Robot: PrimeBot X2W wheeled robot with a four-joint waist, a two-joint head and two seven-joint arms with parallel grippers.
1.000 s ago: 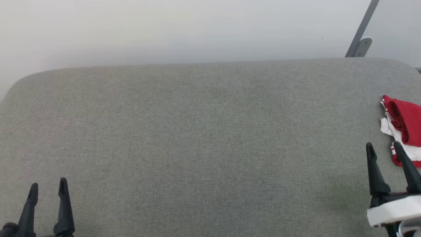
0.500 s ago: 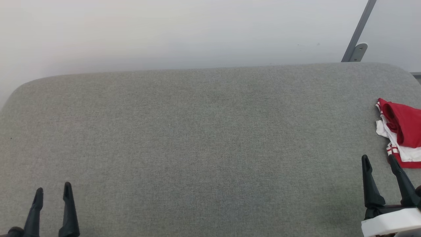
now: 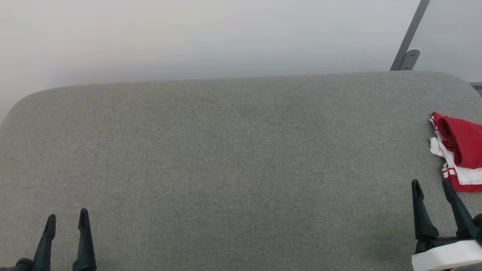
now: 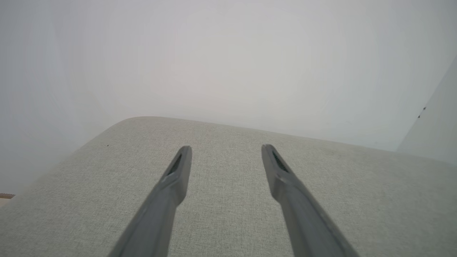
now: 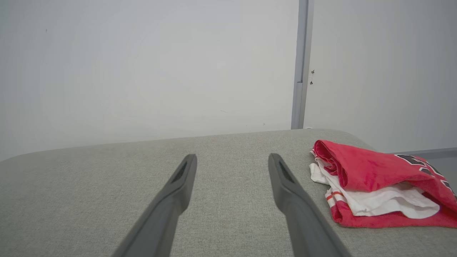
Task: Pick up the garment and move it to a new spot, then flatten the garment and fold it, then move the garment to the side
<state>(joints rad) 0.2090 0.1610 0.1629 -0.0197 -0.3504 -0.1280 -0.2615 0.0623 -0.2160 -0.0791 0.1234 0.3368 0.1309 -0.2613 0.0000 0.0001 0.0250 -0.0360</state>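
On the worktop's right side (image 3: 226,150), the garment (image 3: 461,145) lies bunched lengthwise left-to-right, red folded over striped white; left pincer (image 3: 67,214) and right pincer (image 3: 430,182) gape wide, empty.

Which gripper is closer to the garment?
Right. The right gripper, open, sits just short of the garment, not touching it. The left gripper, open, is far across the grey surface at the opposite near corner.
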